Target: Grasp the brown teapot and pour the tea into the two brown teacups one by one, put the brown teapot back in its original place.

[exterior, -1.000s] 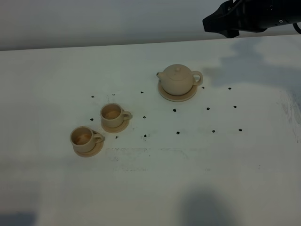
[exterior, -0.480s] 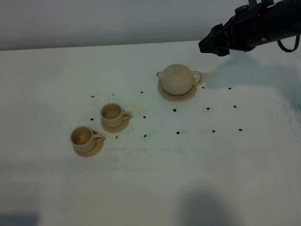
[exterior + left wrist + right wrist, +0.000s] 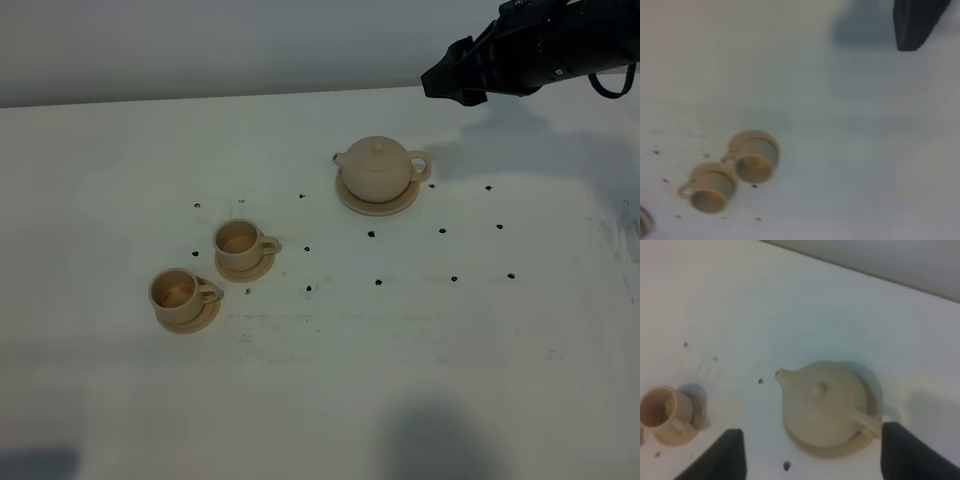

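Your right gripper point(image 3: 812, 454) hovers wide-jawed over the brown teapot point(image 3: 378, 168), left gripper point(image 3: 915, 22) closed; descend skewed and you'll topple it.

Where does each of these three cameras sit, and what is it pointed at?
Exterior high: mounted above, looking down on the table, teapot and both teacups; the right gripper shows top right.
Left wrist: on the left arm, looking down at both teacups; one dark fingertip shows.
Right wrist: on the right arm, over the teapot; its spread fingers show.
Shared: high and right wrist both see the teapot.
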`<action>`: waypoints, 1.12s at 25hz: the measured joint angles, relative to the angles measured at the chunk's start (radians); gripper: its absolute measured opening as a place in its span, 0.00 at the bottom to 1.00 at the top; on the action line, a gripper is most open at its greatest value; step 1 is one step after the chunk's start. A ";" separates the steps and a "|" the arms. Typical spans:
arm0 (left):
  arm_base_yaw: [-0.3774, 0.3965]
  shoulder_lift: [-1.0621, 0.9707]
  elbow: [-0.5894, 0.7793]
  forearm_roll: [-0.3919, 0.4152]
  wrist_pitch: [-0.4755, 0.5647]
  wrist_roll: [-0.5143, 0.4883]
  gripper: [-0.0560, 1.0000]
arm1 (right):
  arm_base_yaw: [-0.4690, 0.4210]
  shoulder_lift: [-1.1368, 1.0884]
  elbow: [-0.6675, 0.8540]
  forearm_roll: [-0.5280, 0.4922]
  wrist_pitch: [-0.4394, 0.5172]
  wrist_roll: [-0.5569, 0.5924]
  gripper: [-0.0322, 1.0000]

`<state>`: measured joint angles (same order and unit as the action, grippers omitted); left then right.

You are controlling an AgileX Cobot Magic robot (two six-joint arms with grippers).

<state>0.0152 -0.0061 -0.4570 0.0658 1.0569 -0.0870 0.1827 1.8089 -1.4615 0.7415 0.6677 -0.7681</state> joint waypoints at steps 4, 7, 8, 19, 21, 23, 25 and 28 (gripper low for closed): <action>0.045 0.000 0.000 0.001 0.000 0.000 0.47 | 0.000 0.009 -0.020 0.000 0.015 0.013 0.56; 0.046 0.000 0.000 0.001 0.000 0.000 0.47 | 0.000 0.023 -0.021 -0.002 0.008 0.018 0.56; 0.046 0.000 0.000 0.001 0.001 0.000 0.47 | 0.000 0.027 -0.021 -0.006 0.002 0.019 0.56; 0.046 0.000 0.000 0.001 0.002 0.000 0.46 | 0.000 0.077 -0.028 -0.194 -0.088 0.167 0.56; 0.046 0.000 0.000 0.001 0.002 0.000 0.46 | -0.008 0.080 -0.044 -0.224 -0.096 0.206 0.56; 0.046 0.000 0.000 0.001 0.002 0.000 0.46 | -0.024 0.081 -0.057 -0.238 -0.105 0.227 0.56; 0.046 0.000 0.000 0.001 0.002 0.000 0.46 | -0.039 0.083 -0.061 -0.256 -0.124 0.235 0.56; 0.046 0.000 0.000 0.001 0.002 0.000 0.46 | -0.058 0.109 -0.070 -0.271 -0.137 0.240 0.56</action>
<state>0.0617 -0.0064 -0.4567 0.0669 1.0588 -0.0870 0.1244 1.9175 -1.5314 0.4703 0.5310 -0.5283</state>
